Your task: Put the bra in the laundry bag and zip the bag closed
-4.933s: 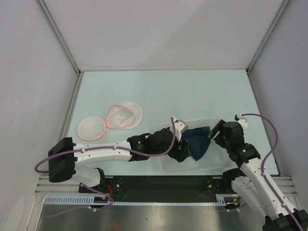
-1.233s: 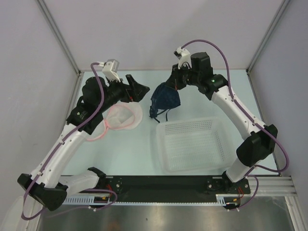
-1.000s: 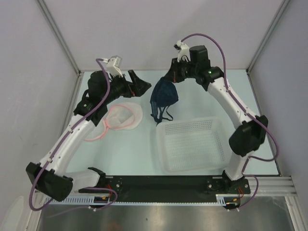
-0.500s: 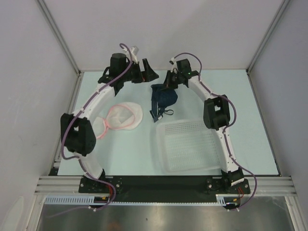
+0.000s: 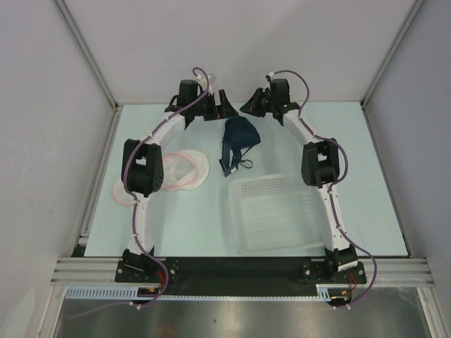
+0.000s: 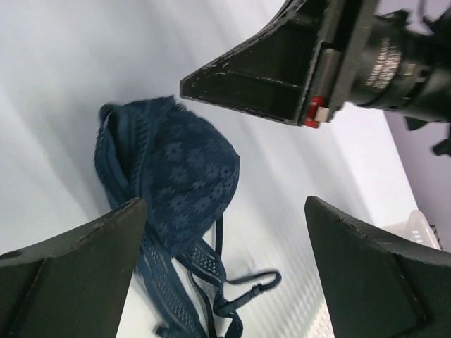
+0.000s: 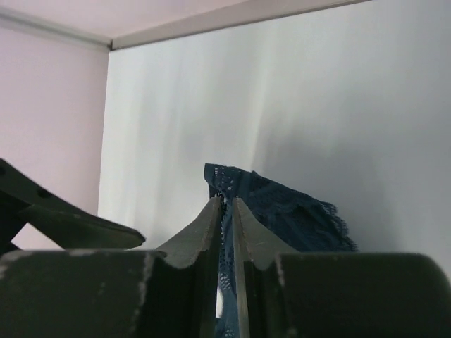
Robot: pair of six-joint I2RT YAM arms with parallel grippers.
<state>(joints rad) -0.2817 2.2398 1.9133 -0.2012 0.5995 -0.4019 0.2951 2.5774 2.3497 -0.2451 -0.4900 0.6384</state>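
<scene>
Basket nearest; bag open beside it, nothing inside; bra loose on table beyond; left gripper wide open above it, right gripper barely parted, holding nothing; bagging and zipping both left.

both arms stretched far forward; left tool jaws wide apart, right tool jaws barely parted
</scene>
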